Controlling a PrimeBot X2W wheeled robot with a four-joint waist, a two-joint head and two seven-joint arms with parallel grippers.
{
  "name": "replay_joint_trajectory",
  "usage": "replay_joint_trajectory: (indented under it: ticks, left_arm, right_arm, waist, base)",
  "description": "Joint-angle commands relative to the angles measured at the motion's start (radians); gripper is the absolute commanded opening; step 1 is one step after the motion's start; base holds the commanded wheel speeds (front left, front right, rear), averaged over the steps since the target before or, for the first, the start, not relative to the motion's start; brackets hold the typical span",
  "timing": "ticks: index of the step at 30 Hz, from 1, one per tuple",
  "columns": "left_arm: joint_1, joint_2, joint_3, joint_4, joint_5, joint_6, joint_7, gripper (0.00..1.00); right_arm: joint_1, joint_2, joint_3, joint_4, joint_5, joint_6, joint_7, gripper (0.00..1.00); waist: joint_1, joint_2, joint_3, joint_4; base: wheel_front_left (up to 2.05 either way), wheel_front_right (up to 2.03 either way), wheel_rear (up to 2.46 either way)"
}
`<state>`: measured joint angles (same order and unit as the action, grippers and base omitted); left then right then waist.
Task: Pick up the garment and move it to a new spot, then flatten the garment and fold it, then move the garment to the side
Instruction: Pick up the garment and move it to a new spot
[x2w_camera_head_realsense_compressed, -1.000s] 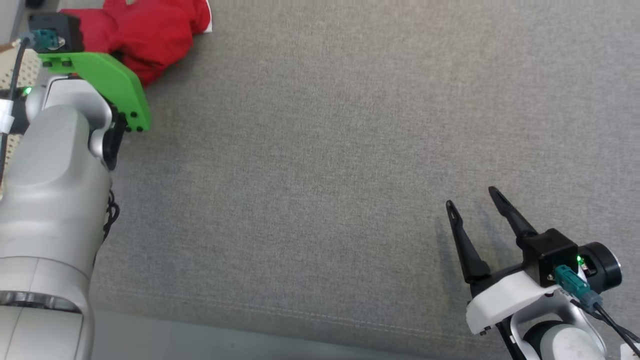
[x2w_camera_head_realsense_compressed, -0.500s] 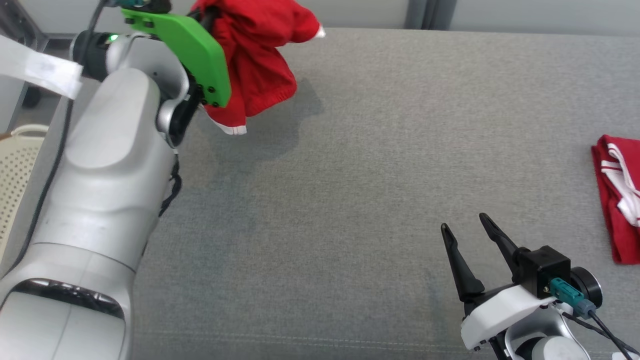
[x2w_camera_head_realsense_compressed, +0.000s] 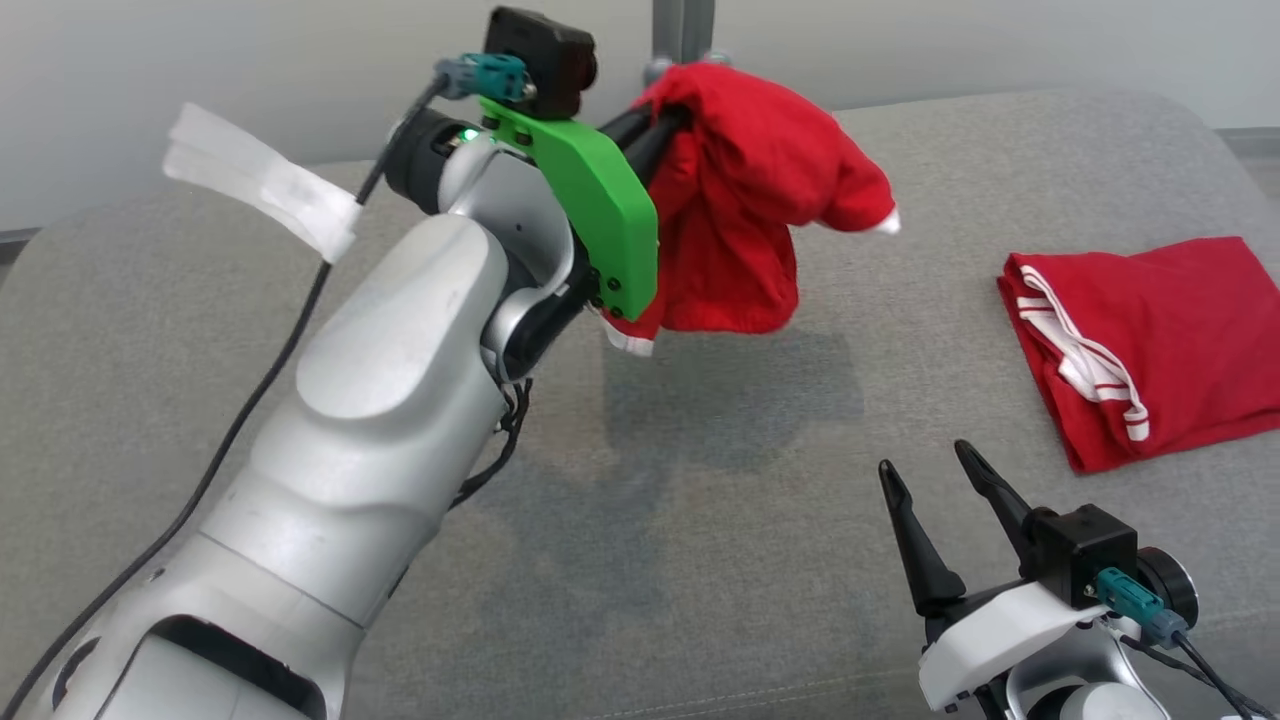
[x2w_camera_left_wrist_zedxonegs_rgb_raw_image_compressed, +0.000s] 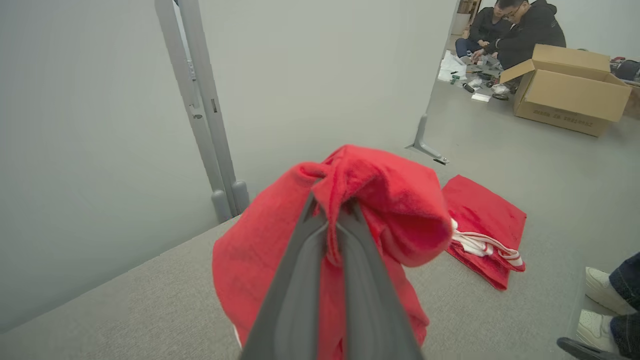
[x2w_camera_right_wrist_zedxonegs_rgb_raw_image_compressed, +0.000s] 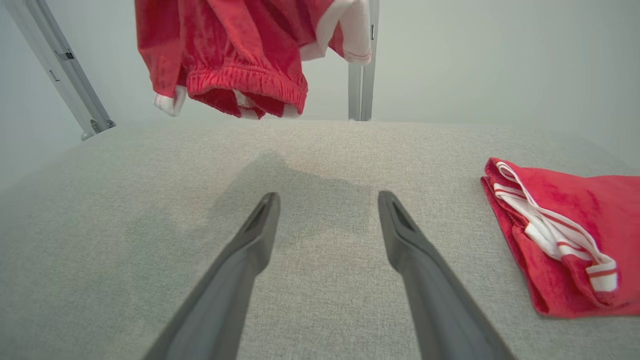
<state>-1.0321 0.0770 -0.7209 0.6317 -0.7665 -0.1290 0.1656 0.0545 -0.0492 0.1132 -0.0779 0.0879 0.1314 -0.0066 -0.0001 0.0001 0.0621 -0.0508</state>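
Head view: left gripper (x2w_camera_head_realsense_compressed: 668, 128) clenched on red garment (x2w_camera_head_realsense_compressed: 745, 230), bunched, hanging clear of grey surface (x2w_camera_head_realsense_compressed: 650, 520). Right gripper (x2w_camera_head_realsense_compressed: 923, 458) released, empty, near folded red garment (x2w_camera_head_realsense_compressed: 1180, 330).

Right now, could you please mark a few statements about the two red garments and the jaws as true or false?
1. The left jaws are shut on the hanging garment. True.
2. The folded garment rests on the grey surface at the robot's right. True.
3. The hanging garment lies flat on the grey surface. False: it hangs clear above it.
4. The right jaws grip the folded garment. False: they stand open and empty, apart from it.
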Motion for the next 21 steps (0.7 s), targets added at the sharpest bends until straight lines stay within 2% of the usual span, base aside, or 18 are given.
replay_joint_trajectory:
  ticks: [1,5,11,14,15,16,21]
  left_arm:
    - [0.024,-0.002,-0.018,-0.005,-0.008,-0.002,0.009,0.0]
    - [0.063,0.003,-0.055,0.006,-0.005,-0.002,0.024,0.0]
    - [0.109,0.059,-0.103,0.119,0.042,0.02,0.041,0.0]
    - [0.119,0.085,-0.118,0.186,0.07,0.036,0.016,0.0]
    - [0.119,0.095,-0.124,0.21,0.084,0.047,-0.001,0.86]
    - [0.119,0.103,-0.129,0.235,0.099,0.061,-0.019,1.0]
    - [0.11,0.104,-0.121,0.33,0.115,0.104,-0.091,1.0]
  right_arm:
    - [-0.012,-0.003,0.001,-0.004,0.004,-0.001,-0.005,1.0]
    - [-0.02,-0.003,0.007,-0.003,0.007,-0.001,-0.008,1.0]
    - [-0.042,-0.003,0.025,0.006,0.015,-0.001,-0.019,1.0]
    - [-0.046,-0.003,0.029,0.007,0.016,-0.001,-0.024,1.0]
    - [-0.051,-0.003,0.028,0.008,0.017,-0.001,-0.025,1.0]
    - [-0.055,-0.003,0.027,0.009,0.017,-0.001,-0.027,1.0]
    - [-0.06,-0.003,0.015,0.014,0.019,-0.001,-0.034,1.0]
  waist:
    - [0.0001,-0.0001,-0.008,-0.056]
    - [0.0001,-0.0001,0.015,-0.084]
    - [0.0001,-0.0001,0.045,-0.133]
    - [0.0001,-0.0001,0.061,-0.158]
    - [0.0001,-0.0001,0.066,-0.165]
    - [0.0001,-0.0001,0.071,-0.171]
    - [0.0001,-0.0001,0.083,-0.174]
  base:
    - [0.0,0.0,0.0]
    - [0.0,0.0,0.0]
    - [0.0,0.0,0.0]
    - [0.0,0.0,0.0]
    - [0.0,0.0,0.0]
    - [0.0,0.0,0.0]
    - [0.0,0.0,0.0]
